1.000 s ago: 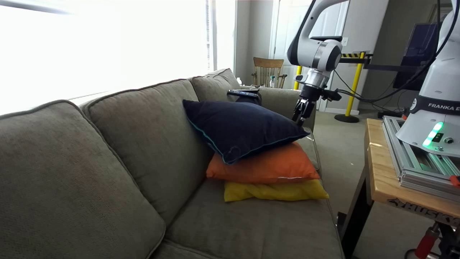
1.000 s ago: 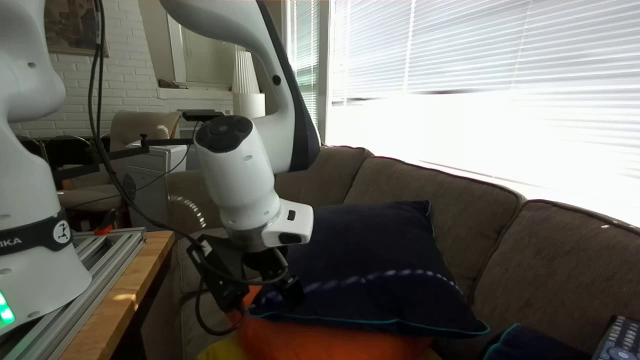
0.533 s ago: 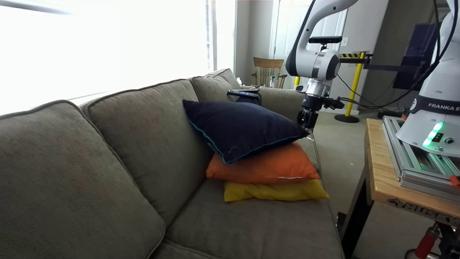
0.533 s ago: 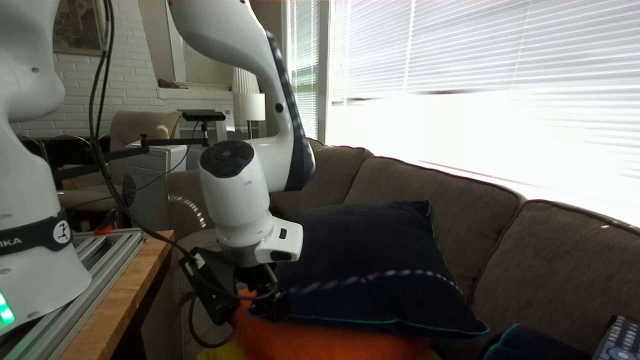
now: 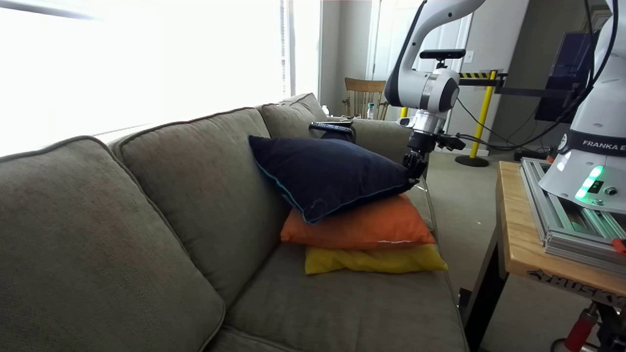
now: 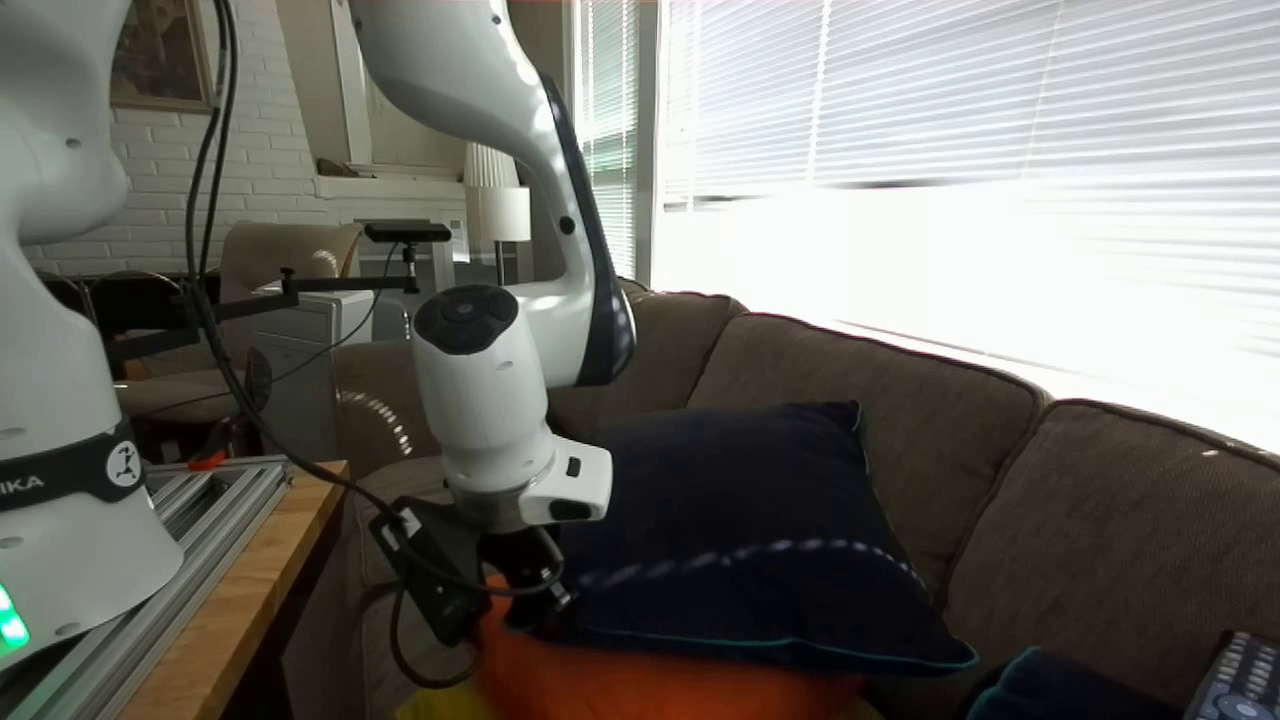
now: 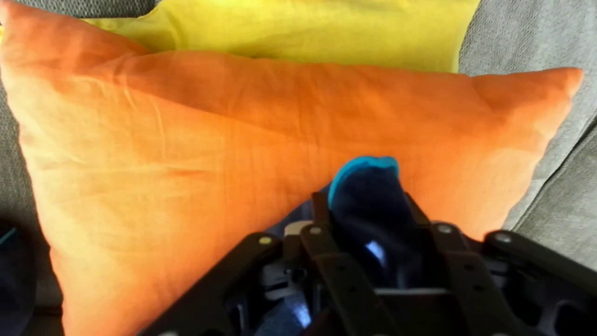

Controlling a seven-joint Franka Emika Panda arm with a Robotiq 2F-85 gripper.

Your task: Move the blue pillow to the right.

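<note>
Slightly lower and farther left than half a second ago in an exterior view, the tool [image 5: 412,179] now covers the corner of the blue pillow [image 5: 327,173] near the sofa's [image 5: 371,313] front edge, a tip that pokes out past the tool in the earlier frame. Most of the pillow keeps its place, tilted on top of the orange pillow [image 5: 359,227], which lies on the flatter yellow pillow [image 5: 376,259] on the seat. A remote control [image 5: 332,128] rests beyond the pile, and the robot base [image 5: 592,146] stands at the right over a wooden table [image 5: 518,234].

In an exterior view, the arm [image 6: 490,400] reaches down to that same corner; the tips of the tool are too dark there to make out. A dark, teal-edged piece of fabric [image 6: 1060,692] lies at the lower right, and a lamp [image 6: 498,212] stands in the background.

In the wrist view, the fingers [image 7: 322,240] stand partly apart, one on either side of the bunched corner, with its teal piping [image 7: 366,162] showing just past their ends. Navy cloth fills the gap, pinched between them. Orange cloth spreads around the tool, with yellow at the top.
</note>
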